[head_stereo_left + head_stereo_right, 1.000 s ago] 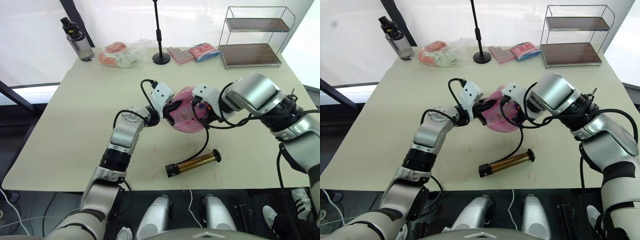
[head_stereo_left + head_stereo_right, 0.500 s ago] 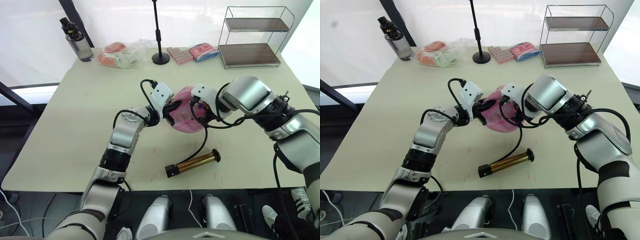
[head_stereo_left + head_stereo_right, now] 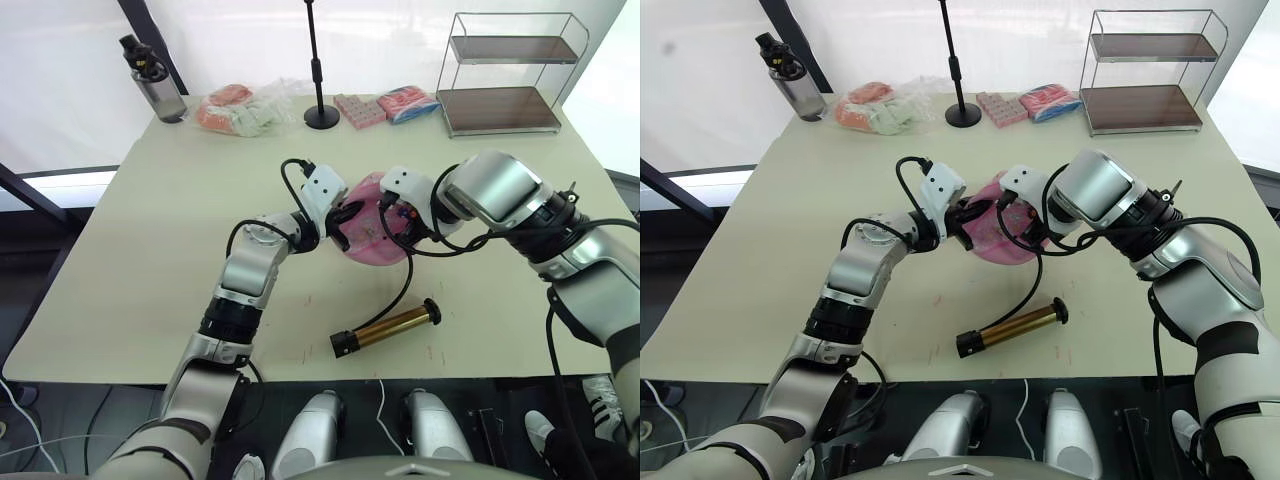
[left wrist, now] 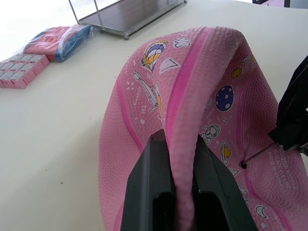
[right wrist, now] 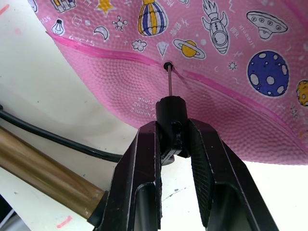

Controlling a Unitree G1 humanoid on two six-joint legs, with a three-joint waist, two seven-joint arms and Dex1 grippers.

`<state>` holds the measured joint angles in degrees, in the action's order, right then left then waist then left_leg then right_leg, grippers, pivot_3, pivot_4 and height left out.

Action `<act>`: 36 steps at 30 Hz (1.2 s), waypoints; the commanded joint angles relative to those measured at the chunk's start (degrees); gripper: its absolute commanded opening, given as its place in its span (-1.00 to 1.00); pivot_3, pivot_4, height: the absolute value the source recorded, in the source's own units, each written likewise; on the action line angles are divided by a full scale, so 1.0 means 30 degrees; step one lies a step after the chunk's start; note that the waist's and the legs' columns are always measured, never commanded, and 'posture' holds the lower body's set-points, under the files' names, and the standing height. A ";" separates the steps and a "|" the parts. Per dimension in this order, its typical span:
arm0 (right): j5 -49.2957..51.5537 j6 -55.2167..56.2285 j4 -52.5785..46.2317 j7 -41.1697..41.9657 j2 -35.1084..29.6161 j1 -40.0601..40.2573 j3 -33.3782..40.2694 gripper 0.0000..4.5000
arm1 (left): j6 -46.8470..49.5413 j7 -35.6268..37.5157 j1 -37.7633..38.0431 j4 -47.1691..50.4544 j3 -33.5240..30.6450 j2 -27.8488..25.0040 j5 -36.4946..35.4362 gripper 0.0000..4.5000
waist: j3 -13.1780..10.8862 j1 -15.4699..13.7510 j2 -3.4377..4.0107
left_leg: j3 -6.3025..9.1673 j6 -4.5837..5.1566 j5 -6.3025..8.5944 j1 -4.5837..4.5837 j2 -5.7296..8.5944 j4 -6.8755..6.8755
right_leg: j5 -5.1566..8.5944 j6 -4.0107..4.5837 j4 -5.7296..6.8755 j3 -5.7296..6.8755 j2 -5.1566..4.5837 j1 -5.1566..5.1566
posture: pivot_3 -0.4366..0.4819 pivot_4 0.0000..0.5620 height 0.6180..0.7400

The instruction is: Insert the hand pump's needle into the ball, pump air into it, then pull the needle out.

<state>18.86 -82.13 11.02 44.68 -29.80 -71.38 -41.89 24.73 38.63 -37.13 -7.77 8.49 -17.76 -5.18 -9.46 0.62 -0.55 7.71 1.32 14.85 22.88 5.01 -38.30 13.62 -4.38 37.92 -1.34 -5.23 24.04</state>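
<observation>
- Pink rubber, soft and half-collapsed: that is the cartoon-printed ball [image 3: 372, 222] we work on, lying near the middle of the pale table [image 3: 150, 250] and folded into a ridge.
- We judge the first step nearly done. The thin metal needle [image 5: 169, 79] has its tip at, or just inside, the small black valve hole [image 5: 167, 65], while most of its shaft is bare.
- Seating the needle fully, pumping air and pulling the needle out are all left.
- Our left gripper [image 4: 177, 159] reaches in from nine o'clock of the ball, its two black fingers clamped on the ridge of slack rubber to steady it.
- Our right gripper [image 5: 174, 144] comes in from three o'clock with the elbow swung wide, its fingers closed on the needle's small black fitting [image 5: 170, 113], pointing the pin straight at the valve.
- At six o'clock of the ball, well apart from it, the gold-bronze metal hand pump [image 3: 387, 327] with black end caps lies untouched on the table; its thin black hose [image 3: 404, 285] curves up to the fitting.
</observation>
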 commanded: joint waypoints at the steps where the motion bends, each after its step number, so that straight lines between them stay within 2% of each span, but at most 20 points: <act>1: -0.0317 0.0344 -0.0359 0.0200 0.0016 -0.0418 0.0248 -0.86 | 0.0057 0.0054 0.0170 0.0578 0.0306 0.0176 -0.0098 -0.96 | 0.0000 0.0000 0.0000 | 0.0001 0.0000 0.0000 0.0000 0.0000 0.0000 | 0.0000 0.0000 0.0000 0.0000 0.0000 0.0000 | -0.05 -0.47 1.00; 13: -0.0446 0.0346 -0.1048 0.0600 -0.0235 0.0161 -0.0133 -0.86 | 0.0062 0.0007 0.0298 0.0582 0.0269 0.0134 -0.0083 -0.96 | 0.0000 -0.0001 0.0000 | 0.0002 0.0000 0.0000 0.0000 0.0000 0.0000 | 0.0000 0.0000 0.0000 0.0001 0.0000 0.0000 | -0.05 -0.47 1.00; 36: -0.1096 0.0916 -0.0410 0.0654 -0.0097 0.0260 -0.0035 -0.86 | 0.0040 0.0055 0.0353 0.0516 0.0291 0.0111 -0.0079 -0.96 | 0.0000 0.0008 0.0000 | 0.0001 0.0000 0.0000 0.0000 0.0000 0.0002 | 0.0000 0.0000 -0.0001 0.0001 0.0000 0.0000 | -0.05 -0.47 1.00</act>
<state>16.44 -80.32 10.17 46.66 -30.16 -70.23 -42.46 24.73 38.55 -36.78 -7.43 8.46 -17.79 -5.19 -9.46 0.65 -0.55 7.72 1.32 14.85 22.88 5.01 -38.30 13.62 -4.38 37.91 -1.34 -5.23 24.05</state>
